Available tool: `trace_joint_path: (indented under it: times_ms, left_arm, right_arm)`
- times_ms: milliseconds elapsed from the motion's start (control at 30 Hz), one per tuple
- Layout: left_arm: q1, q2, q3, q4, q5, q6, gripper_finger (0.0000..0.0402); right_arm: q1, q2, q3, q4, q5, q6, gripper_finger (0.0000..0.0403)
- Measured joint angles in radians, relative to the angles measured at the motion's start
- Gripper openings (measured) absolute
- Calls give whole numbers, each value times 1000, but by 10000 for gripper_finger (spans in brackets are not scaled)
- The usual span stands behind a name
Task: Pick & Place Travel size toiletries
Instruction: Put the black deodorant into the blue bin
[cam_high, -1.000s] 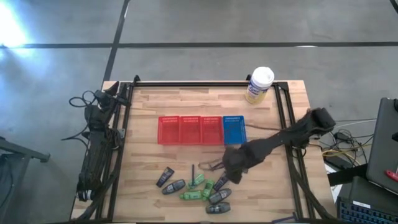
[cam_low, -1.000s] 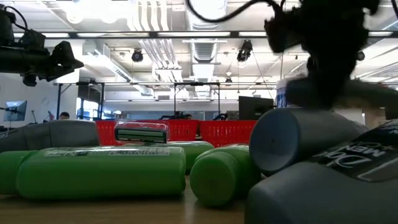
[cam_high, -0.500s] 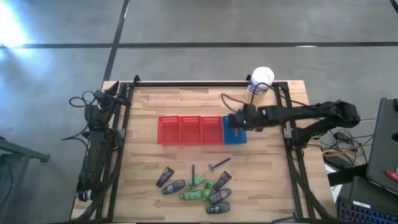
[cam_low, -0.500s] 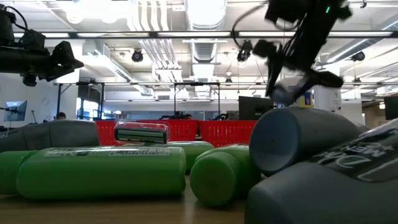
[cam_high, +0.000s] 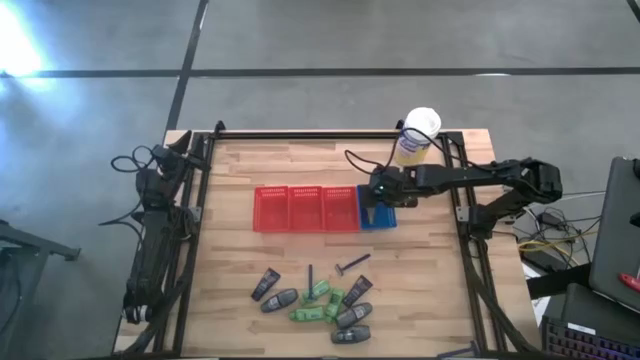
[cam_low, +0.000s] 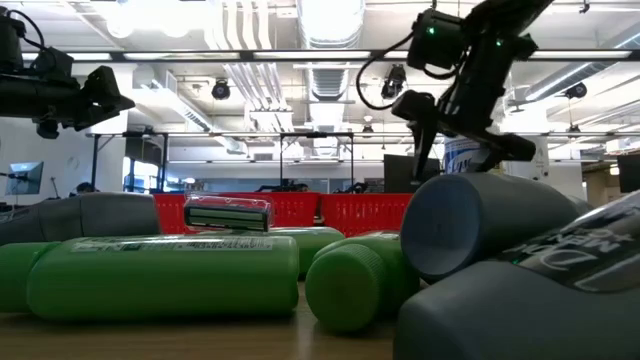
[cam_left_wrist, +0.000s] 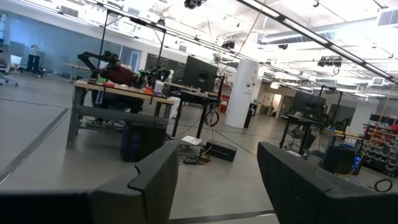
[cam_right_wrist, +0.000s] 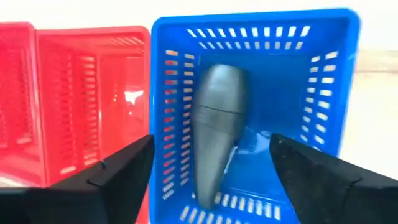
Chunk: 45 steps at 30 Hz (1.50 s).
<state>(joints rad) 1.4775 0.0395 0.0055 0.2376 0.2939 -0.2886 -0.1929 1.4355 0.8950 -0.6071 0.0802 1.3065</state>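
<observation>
My right gripper (cam_right_wrist: 211, 152) hangs open over the blue mesh basket (cam_right_wrist: 323, 93), which sits at the right end of the basket row (cam_high: 377, 212). A dark grey tube (cam_right_wrist: 217, 118) lies inside that basket, between and below the fingers, and neither finger touches it. The other toiletries lie in a pile (cam_high: 320, 300) near the table's near edge: grey tubes and bottles, green pieces and two thin razors (cam_high: 350, 266). In the low view they fill the foreground as green tubes (cam_low: 165, 275) and a grey tube (cam_low: 480, 225). My left gripper (cam_left_wrist: 217, 168) is open, and its arm (cam_high: 160, 225) is parked at the table's left edge.
Red mesh baskets (cam_high: 305, 208) stand in a row directly left of the blue one. A white-lidded yellow canister (cam_high: 417, 137) stands by the far edge, close behind the right arm. Bare wood lies between the baskets and the pile. A black frame rail runs along the table's sides.
My right gripper moved away from the pile near the near edge and swung toward the far edge, carrying something grey. It now hangs over the blue basket, a little farther left than half a second ago. The grey tube now lies inside that basket.
</observation>
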Motion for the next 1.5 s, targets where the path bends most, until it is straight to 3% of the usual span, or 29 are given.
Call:
trace_joint_path:
  times_ms: [133, 200, 267, 400, 533, 967, 1033, 1167, 1233, 1433, 1500]
  left_arm:
    - [0, 0, 0, 0, 0, 0, 222]
    - [0, 0, 0, 0, 0, 0, 222]
    - [0, 0, 0, 0, 0, 0, 222]
    - [0, 0, 0, 0, 0, 0, 222]
    - [0, 0, 0, 0, 0, 0, 222]
    - [0, 2, 0, 0, 0, -10, 222]
    - [0, 1, 0, 1, 1, -134, 222]
    - [0, 2, 0, -8, 3, -631, 222]
    - [0, 2, 0, -10, -1, -807, 222]
    - [0, 2, 0, -25, -17, -1004, 222]
    - [-1, 2, 0, -22, 45, -938, 222]
  right_arm:
    - [44, -5, 77, -73, 39, -123, 349]
    - [87, -8, 122, -78, 30, -266, 358]
    - [148, -7, 166, -81, -9, -407, 360]
    - [286, 33, 241, -131, -29, -541, 350]
    - [368, 115, 303, -207, -30, -544, 336]
    - [462, 296, 454, -305, -86, -564, 297]
    - [463, 296, 454, -303, -80, -540, 293]
    - [468, 293, 447, -304, -80, -515, 285]
    - [473, 292, 446, -307, -80, -528, 282]
    - [477, 291, 444, -309, -80, -536, 276]
    - [477, 291, 443, -306, -80, -547, 277]
